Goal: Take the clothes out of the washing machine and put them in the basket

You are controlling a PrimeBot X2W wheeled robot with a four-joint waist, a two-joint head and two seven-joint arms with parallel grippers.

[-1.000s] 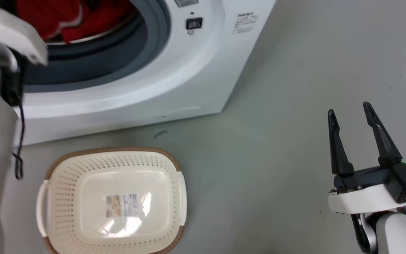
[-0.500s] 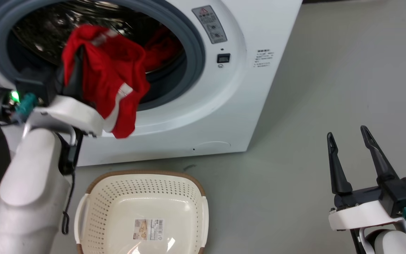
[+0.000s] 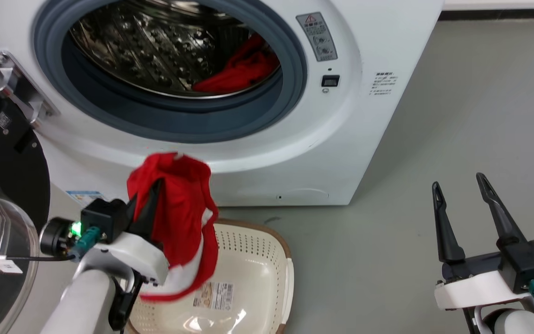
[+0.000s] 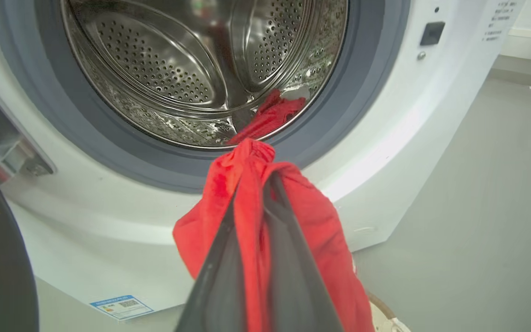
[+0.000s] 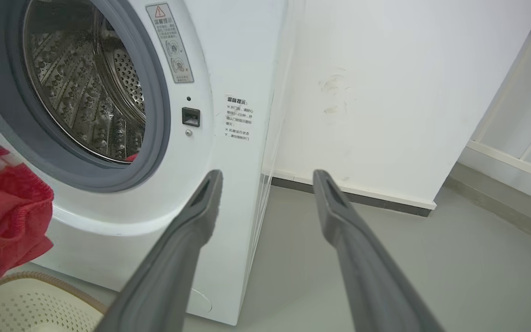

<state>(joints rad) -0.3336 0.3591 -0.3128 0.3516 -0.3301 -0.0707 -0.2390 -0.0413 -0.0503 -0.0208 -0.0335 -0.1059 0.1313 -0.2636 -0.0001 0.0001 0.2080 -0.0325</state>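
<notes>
The washing machine [image 3: 350, 139] stands with its porthole open. My left gripper [image 3: 155, 199] is shut on a red garment [image 3: 179, 222] with white trim, held in front of the washer's lower panel. The cloth hangs over the left part of the cream basket [image 3: 257, 260] on the floor. In the left wrist view both fingers [image 4: 288, 258] are pressed onto the red garment [image 4: 316, 230]. A second piece of the red clothes [image 3: 244, 69] lies at the drum's right side [image 4: 270, 117]. My right gripper [image 3: 458, 182] is open and holds nothing [image 5: 268, 175], out to the right over the floor.
The washer's black-framed glass door [image 3: 7, 162] stands swung open at the far left, beside my left arm. Grey floor [image 3: 434, 116] stretches to the right of the washer. A white wall [image 5: 385, 92] with a dark skirting runs behind it.
The head camera has tilted up. My left gripper has drawn the red garment out of the porthole and lowered it to just above the basket. The right gripper has moved only a little, open.
</notes>
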